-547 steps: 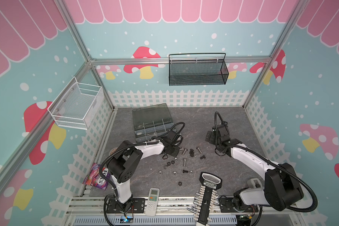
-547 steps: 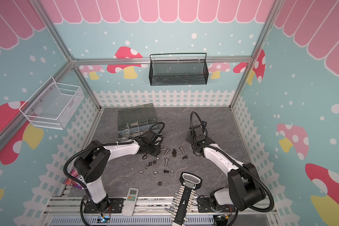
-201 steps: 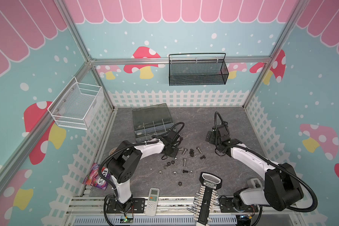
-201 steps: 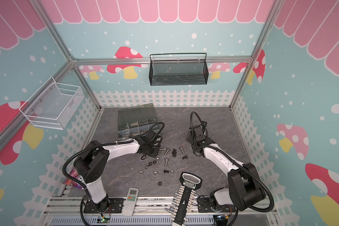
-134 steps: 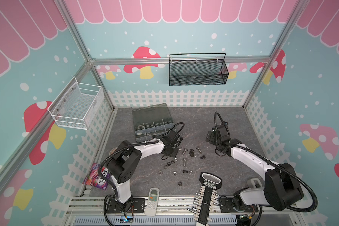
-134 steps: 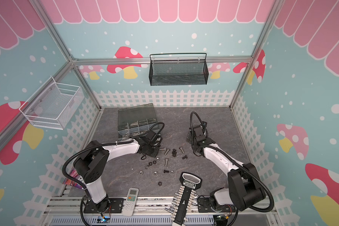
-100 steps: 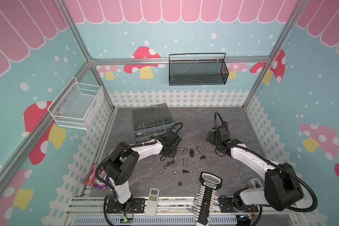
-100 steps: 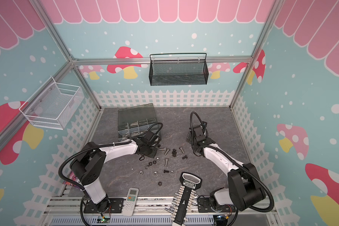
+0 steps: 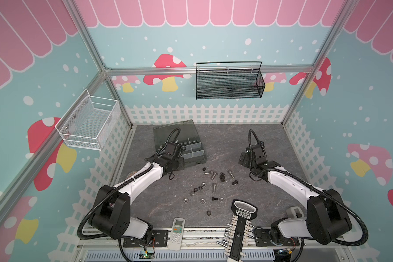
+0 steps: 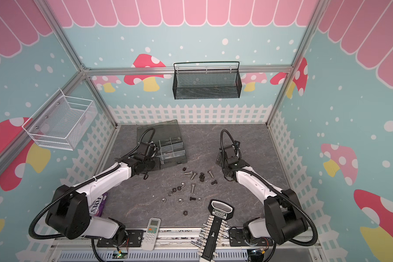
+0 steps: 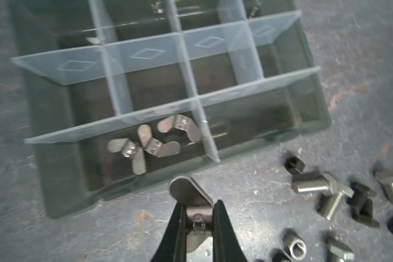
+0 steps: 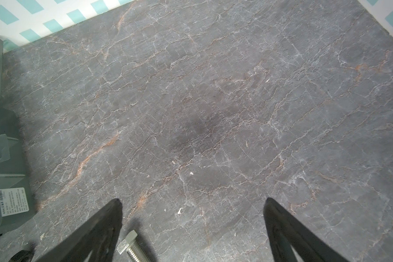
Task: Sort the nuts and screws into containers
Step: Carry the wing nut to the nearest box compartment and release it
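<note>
Grey marbled counter, mushroom wallpaper all round, and both arms are out over it. Left hand is clamped tight on a silver wing nut, with one wing poking out past the fingertips. It sits just outside the wall of the organizer box; the nut is clear of the counter. Look at the corner compartment right behind that wall: three more wing nuts lie close together. The neighbouring compartments look dark and blurred, so no call on what's inside them.

In both top views the box lies toward the counter's far-left corner, its smoky lid tipped up on the far side. The left hand is at the box's near edge.

Middle of the counter is where the loose stock is: silver and black screws and nuts, scattered between the two arms and running toward the near edge.

Right hand is spread wide, gripping nothing. It hangs over bare counter toward the right edge, with one silver screw lying just beside a fingertip.
</note>
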